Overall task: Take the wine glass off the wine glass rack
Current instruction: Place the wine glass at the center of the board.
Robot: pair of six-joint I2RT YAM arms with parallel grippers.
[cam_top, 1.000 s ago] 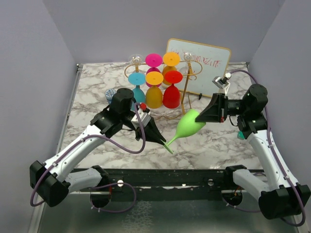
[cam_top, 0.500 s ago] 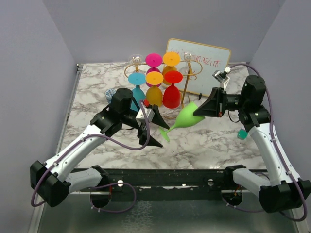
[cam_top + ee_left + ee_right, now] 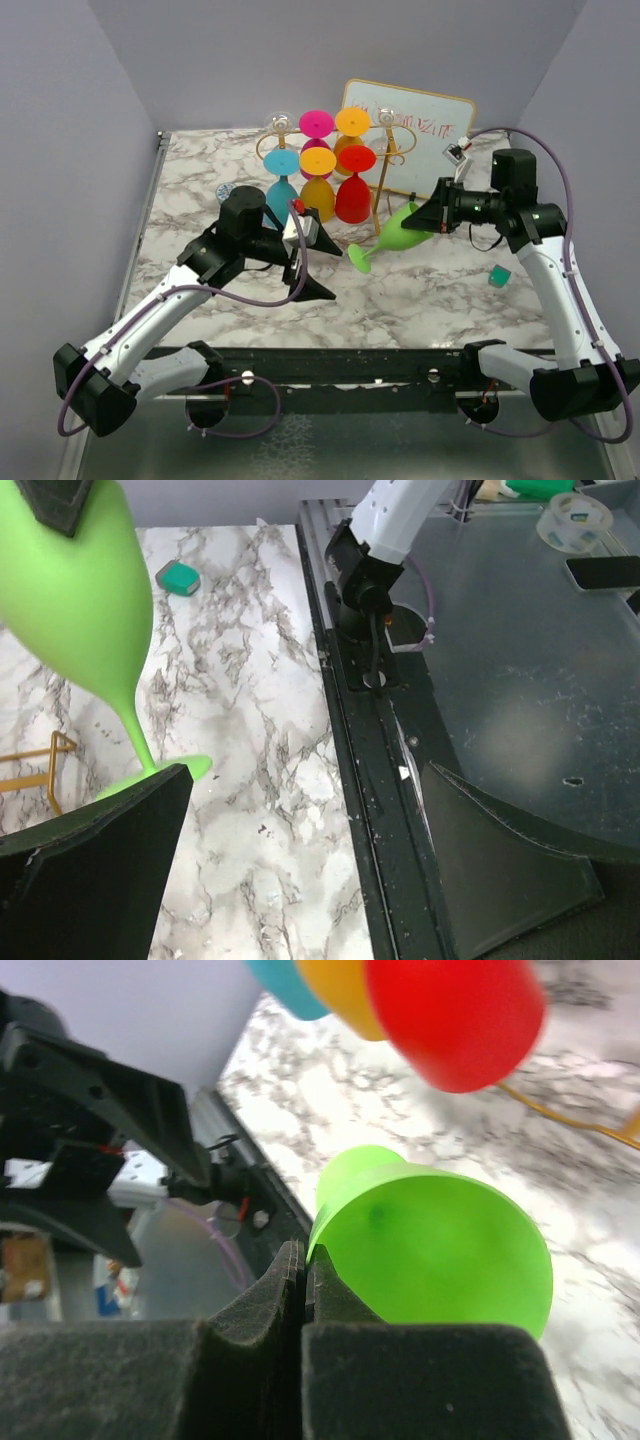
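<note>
A green wine glass (image 3: 400,232) hangs tilted above the marble table, off the gold wire wine glass rack (image 3: 392,152), its foot (image 3: 358,258) pointing toward the left arm. My right gripper (image 3: 432,215) is shut on the bowl's rim; in the right wrist view the rim of the glass (image 3: 440,1250) is pinched between the closed pads of the gripper (image 3: 305,1260). My left gripper (image 3: 325,265) stands wide open beside the foot, touching nothing. In the left wrist view the glass (image 3: 80,590) is at upper left, and nothing lies between the spread fingers of the gripper (image 3: 310,820).
Several coloured glasses hang on the rack: red (image 3: 352,200), orange (image 3: 318,198), blue (image 3: 284,190). A gold-framed whiteboard (image 3: 410,130) leans behind the rack. A small teal block (image 3: 498,277) lies at the right, a blue-patterned cup (image 3: 228,192) at the left. A black rail (image 3: 340,365) runs along the near edge.
My left gripper opened and let go of the glass's stem. The right gripper lowered the glass a little and moved it back, toward the rack's side.
</note>
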